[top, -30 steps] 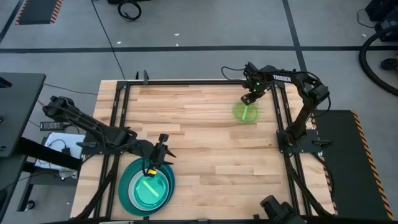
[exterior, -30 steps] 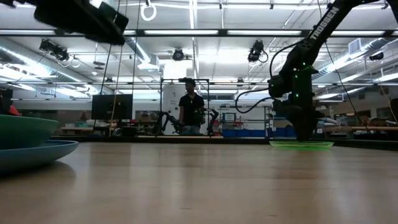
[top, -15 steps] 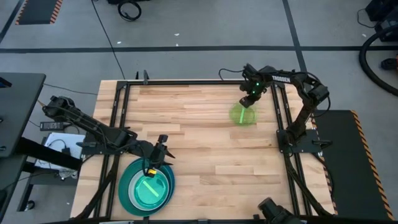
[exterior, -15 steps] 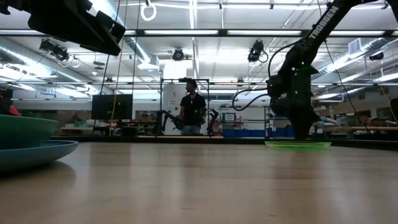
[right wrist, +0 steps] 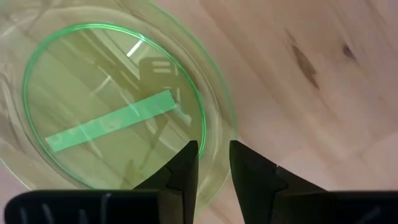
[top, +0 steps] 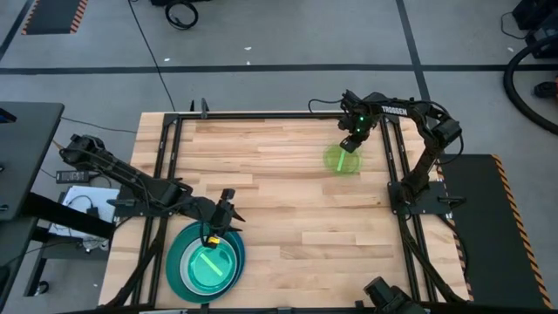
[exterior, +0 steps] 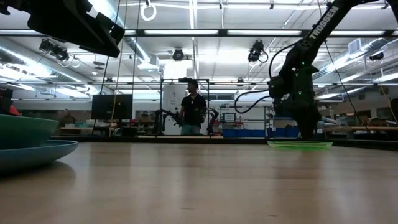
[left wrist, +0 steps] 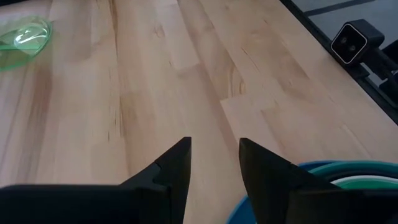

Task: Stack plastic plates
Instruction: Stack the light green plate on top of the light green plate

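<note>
A small translucent lime green plate (top: pixel 341 160) lies flat on the table near the far right corner; it also shows in the low view (exterior: pixel 300 144) and the left wrist view (left wrist: pixel 22 41). My right gripper (top: pixel 351 139) (right wrist: pixel 214 163) stands over its far rim, still part open. A stack of plates (top: pixel 205 262) sits by the near left edge: a blue one at the bottom, a teal one on it, smaller translucent ones inside. The stack's rim (left wrist: pixel 339 169) shows beside my left gripper (left wrist: pixel 214 163), which hovers open just beyond the stack (top: pixel 222 215) and touches nothing. My right gripper has the lime green plate's raised rim (right wrist: pixel 219 134) on the plate's far side, between the two fingers, one finger (right wrist: pixel 184 167) over the plate's inside and one (right wrist: pixel 250 169) outside it. The fingers come from above, pointing down. The plate lies flat on the table.
Bare wood (top: pixel 288 209) stretches between the stack and the lime plate. A black metal frame (top: pixel 394 166) borders the table's sides. In the low view the stack (exterior: pixel 28 144) stands at the left, and a person (exterior: pixel 191 115) stands far off in the room.
My right gripper shifted a little toward the table's left and then back, and the lime green plate slid along the table with it, staying flat.
</note>
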You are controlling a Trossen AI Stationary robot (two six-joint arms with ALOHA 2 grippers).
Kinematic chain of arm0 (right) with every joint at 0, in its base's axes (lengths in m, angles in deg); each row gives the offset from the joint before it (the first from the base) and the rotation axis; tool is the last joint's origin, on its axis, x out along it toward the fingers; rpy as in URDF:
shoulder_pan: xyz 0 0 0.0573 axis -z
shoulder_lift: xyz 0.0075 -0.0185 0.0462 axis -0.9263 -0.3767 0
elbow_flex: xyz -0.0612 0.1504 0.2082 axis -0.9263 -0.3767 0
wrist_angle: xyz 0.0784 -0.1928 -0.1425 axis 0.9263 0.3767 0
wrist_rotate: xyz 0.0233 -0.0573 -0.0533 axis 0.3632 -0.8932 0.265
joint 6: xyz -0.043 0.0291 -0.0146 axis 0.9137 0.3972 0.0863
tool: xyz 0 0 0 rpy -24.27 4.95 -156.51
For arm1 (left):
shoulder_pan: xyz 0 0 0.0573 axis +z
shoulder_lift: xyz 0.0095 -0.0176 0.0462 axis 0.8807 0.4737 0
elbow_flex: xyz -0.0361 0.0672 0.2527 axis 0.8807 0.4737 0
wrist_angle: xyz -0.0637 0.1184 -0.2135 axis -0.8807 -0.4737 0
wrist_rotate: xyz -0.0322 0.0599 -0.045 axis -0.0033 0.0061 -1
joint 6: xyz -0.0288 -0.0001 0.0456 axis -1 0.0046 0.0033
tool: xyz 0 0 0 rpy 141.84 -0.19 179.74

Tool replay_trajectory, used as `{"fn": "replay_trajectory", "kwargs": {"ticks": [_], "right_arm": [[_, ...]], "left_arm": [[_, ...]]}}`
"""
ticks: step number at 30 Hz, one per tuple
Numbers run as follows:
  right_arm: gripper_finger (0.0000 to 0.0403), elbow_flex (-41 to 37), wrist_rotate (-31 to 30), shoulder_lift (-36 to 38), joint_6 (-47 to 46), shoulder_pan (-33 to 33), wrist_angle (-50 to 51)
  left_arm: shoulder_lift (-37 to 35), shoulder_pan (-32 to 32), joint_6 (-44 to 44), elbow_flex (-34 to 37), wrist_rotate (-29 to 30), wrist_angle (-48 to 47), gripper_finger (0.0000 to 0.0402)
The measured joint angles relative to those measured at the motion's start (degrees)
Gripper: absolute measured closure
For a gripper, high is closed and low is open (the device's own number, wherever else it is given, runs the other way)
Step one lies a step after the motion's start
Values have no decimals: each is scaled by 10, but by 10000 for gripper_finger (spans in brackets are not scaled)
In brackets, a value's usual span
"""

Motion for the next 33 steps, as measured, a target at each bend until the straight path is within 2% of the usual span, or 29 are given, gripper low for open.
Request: {"fn": "replay_trajectory", "kwargs": {"ticks": [7,12,19,25,29,33], "right_arm": [[302,2,-3,0,-12,5,7],[302,31,-15,1,-40,0,32],[302,38,-41,1,-46,9,0],[302,31,-15,1,-45,23,-12],[302,-4,20,0,-29,26,-37],[302,-25,29,0,-17,26,-46]], "left_arm": [[0,0,0,0,0,0,260],[0,0,2,0,0,-1,260],[0,6,-9,0,1,-8,260],[0,6,-17,0,1,-15,260],[0,6,-27,0,1,-18,260],[0,5,-29,0,1,-22,260]]}}
